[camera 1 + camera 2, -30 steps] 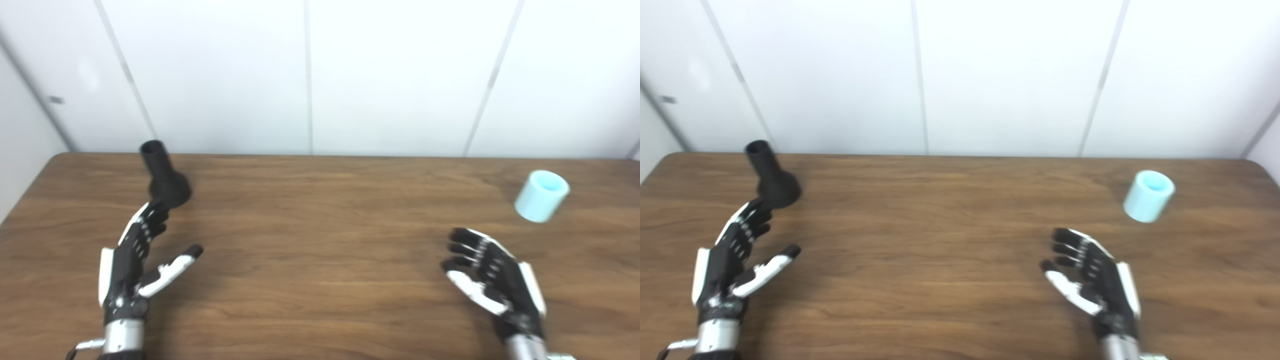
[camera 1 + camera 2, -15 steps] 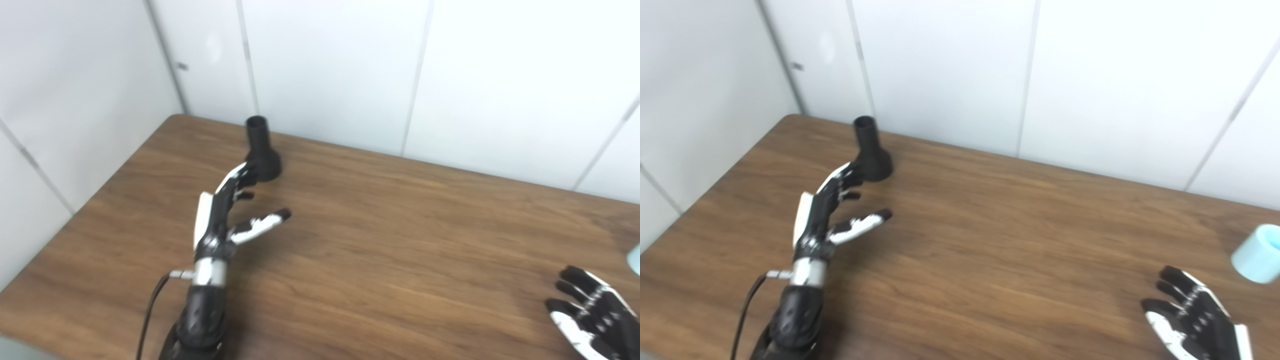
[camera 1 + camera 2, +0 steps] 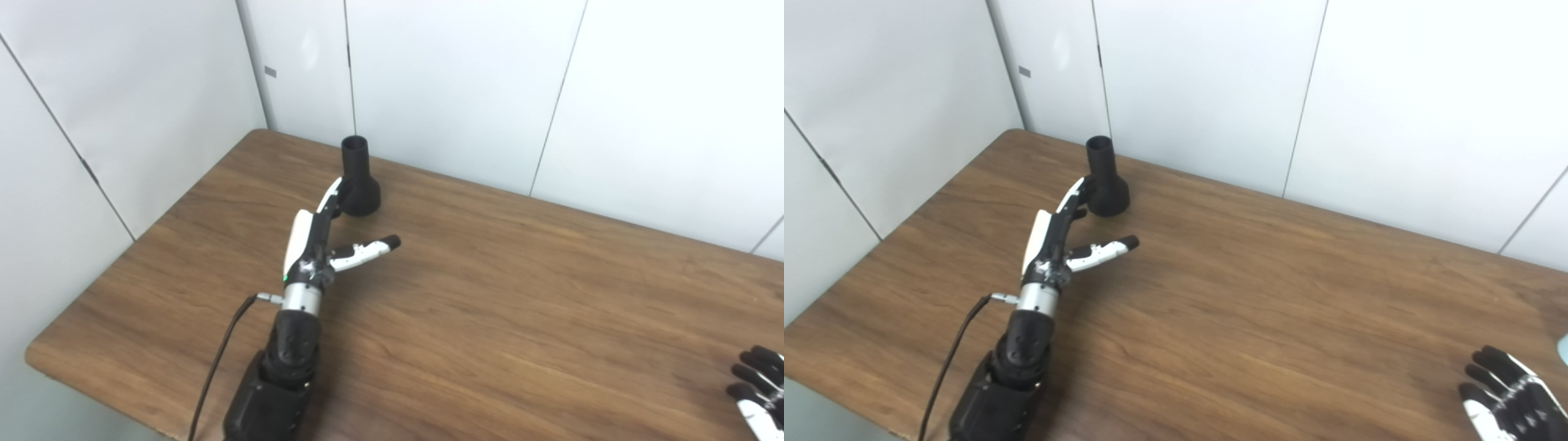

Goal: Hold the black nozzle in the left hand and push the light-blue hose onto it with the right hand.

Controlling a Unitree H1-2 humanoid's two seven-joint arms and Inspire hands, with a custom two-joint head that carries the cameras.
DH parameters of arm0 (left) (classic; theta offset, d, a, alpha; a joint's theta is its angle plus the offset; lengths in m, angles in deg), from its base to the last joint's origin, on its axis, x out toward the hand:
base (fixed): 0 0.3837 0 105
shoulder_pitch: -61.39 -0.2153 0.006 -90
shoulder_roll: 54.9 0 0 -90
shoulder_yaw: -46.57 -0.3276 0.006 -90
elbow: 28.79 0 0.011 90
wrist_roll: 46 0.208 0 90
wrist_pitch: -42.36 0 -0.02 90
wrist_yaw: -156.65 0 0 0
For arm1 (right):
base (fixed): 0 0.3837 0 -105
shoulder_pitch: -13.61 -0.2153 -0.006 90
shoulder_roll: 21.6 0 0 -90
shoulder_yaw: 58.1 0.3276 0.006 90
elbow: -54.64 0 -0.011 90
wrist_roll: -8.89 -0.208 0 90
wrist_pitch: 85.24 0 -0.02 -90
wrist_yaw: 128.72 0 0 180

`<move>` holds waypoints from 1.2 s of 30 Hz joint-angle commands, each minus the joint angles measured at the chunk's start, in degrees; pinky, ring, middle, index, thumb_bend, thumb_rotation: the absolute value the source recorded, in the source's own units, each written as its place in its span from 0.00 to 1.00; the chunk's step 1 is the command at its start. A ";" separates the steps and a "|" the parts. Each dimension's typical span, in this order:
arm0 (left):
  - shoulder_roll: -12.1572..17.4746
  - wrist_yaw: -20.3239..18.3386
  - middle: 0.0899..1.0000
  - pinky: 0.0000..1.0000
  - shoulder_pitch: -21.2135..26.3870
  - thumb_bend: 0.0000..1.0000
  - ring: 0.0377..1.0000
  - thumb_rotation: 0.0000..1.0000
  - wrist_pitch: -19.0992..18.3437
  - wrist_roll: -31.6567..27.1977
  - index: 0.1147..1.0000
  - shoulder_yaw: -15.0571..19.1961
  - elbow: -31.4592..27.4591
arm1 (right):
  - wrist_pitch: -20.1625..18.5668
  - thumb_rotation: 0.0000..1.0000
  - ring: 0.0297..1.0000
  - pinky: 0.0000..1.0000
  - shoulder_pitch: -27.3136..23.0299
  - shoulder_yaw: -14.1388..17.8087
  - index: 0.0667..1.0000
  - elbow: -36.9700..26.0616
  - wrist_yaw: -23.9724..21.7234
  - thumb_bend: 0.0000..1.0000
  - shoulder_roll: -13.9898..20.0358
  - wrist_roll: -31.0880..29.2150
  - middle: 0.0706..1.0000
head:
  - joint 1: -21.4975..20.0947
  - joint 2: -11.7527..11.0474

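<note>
Black nozzle (image 3: 358, 180) stands upright on the desk (image 3: 490, 306), wide flared base down, narrow open end up, near the far left corner by the white wall panels (image 3: 429, 79). Left hand (image 3: 318, 236) is stretched out low over the desk, fingers (image 3: 334, 197) extended and close together, tips right at the left side of the nozzle's base; contact vs. just beside, can't tell from these views. Thumb (image 3: 366, 248) is splayed well out to the right of the fingers, so the hand is spread and holds nothing; nozzle sits just beyond the fingertips, not between fingers and thumb. A black cable (image 3: 214, 367) runs from the left wrist down off the near desk edge. Right hand (image 3: 1507, 401) is only partly in frame at the bottom right corner, palm facing left, fingers (image 3: 1488, 361) apart and slightly curled, nothing in them. Light-blue hose (image 3: 1564, 348): just a sliver at the right edge in the right eye view, beyond and right of the right fingers, clear of them.
</note>
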 commanded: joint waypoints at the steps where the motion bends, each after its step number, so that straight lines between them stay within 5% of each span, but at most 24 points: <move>1: 1.32 0.93 0.93 0.92 2.07 1.00 0.95 0.34 0.19 1.25 0.97 -0.14 -0.73 | 1.95 0.20 0.70 0.60 -1.06 0.98 0.67 -0.24 0.27 0.20 0.86 -0.16 0.71 | 0.16 0.03; 7: 1.49 1.85 0.94 0.90 2.30 1.00 0.95 0.36 -0.93 2.43 0.98 0.28 -1.23 | -1.25 0.46 0.68 0.58 -1.13 1.07 0.64 -1.40 2.03 0.30 0.44 1.73 0.69 | 0.56 -0.14; 32: 4.08 2.38 0.94 0.90 4.53 1.00 0.94 0.33 -3.98 -0.65 0.98 2.40 4.78 | -1.15 0.57 0.63 0.53 -1.30 1.07 0.58 -0.89 2.36 0.46 0.50 2.04 0.64 | 0.81 -0.20; 36: 6.17 -0.79 0.95 0.89 5.77 1.00 0.95 0.36 -8.10 -0.15 0.99 0.75 5.53 | -3.29 0.59 0.63 0.54 -0.95 0.86 0.59 -2.24 2.40 0.48 0.58 2.30 0.64 | 1.08 -0.20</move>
